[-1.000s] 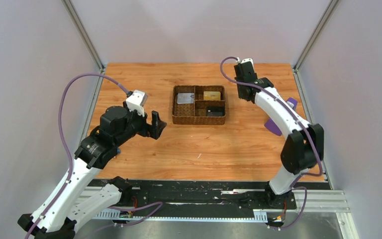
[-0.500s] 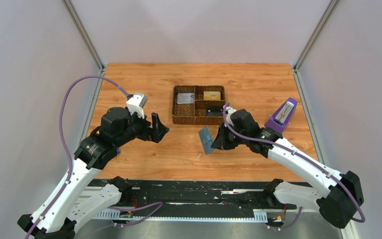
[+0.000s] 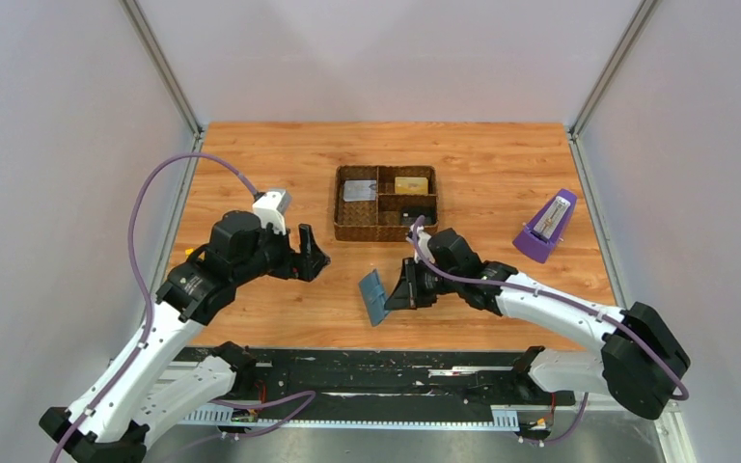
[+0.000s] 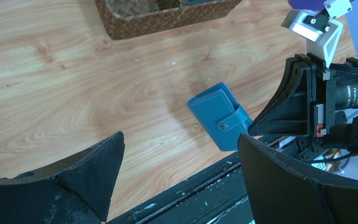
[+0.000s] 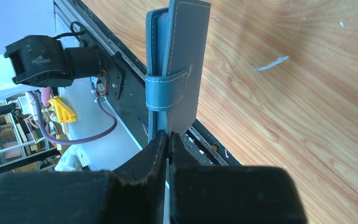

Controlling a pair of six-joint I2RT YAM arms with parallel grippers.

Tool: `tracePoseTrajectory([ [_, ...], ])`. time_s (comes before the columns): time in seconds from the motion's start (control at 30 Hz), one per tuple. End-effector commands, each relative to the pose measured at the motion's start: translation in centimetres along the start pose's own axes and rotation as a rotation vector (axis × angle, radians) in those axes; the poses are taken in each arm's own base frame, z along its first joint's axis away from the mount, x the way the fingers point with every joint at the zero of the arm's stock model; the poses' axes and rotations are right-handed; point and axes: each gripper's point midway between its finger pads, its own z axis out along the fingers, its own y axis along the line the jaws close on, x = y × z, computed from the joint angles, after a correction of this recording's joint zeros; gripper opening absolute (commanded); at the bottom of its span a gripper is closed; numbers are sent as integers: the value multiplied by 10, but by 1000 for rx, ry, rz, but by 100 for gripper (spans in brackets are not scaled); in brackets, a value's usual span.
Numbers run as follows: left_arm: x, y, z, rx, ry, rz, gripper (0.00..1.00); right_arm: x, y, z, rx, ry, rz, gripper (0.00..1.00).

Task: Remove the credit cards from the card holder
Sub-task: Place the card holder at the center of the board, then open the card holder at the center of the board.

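**Thin pinch, strap fastened**

Our right hand (image 5: 168,140) clamps the card holder (image 5: 179,56) by one edge only, above the table (image 3: 289,309), lower centre of the top view. It could twist loose if our empty, spread left hand (image 3: 311,253) tugs the snapped strap (image 5: 168,91).

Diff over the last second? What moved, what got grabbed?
Right gripper swung from the far right to table centre, then left and nearer, gripping the closed card holder. Left gripper edged slightly right, open. Woven tray and metronome stayed put.
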Motion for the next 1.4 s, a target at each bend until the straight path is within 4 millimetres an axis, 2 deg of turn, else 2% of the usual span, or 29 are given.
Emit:
tracePoseTrajectory([
  [0.0, 8, 1, 8, -2, 31, -35, 98, -3, 4, 11, -52, -14, 4, 0],
  [0.23, 23, -6, 24, 48, 99, -60, 97, 13, -29, 23, 31, 14, 35, 0],
  [0.37, 30, -7, 32, 65, 130, -70, 96, 17, -59, 25, 166, 5, 40, 10],
  [0.47, 33, -12, 37, 94, 149, -80, 94, 15, -66, 21, 214, -2, 38, 18],
  [0.7, 38, -11, 43, 91, 176, -79, 93, 1, -67, 4, 331, -59, 70, 28],
  [0.87, 30, 1, 30, 21, 128, -45, 94, -9, -46, 3, 359, -110, 50, 28],
  [1.1, 5, 13, -6, -66, 20, 24, 95, -15, -33, 27, 496, -123, 43, 29],
  [1.23, -3, 23, -24, -120, -48, 51, 97, -12, -37, 43, 600, -94, 1, 30],
  [1.37, -5, 25, -35, -118, -104, 51, 98, -9, -50, 47, 723, -78, -18, 30],
])
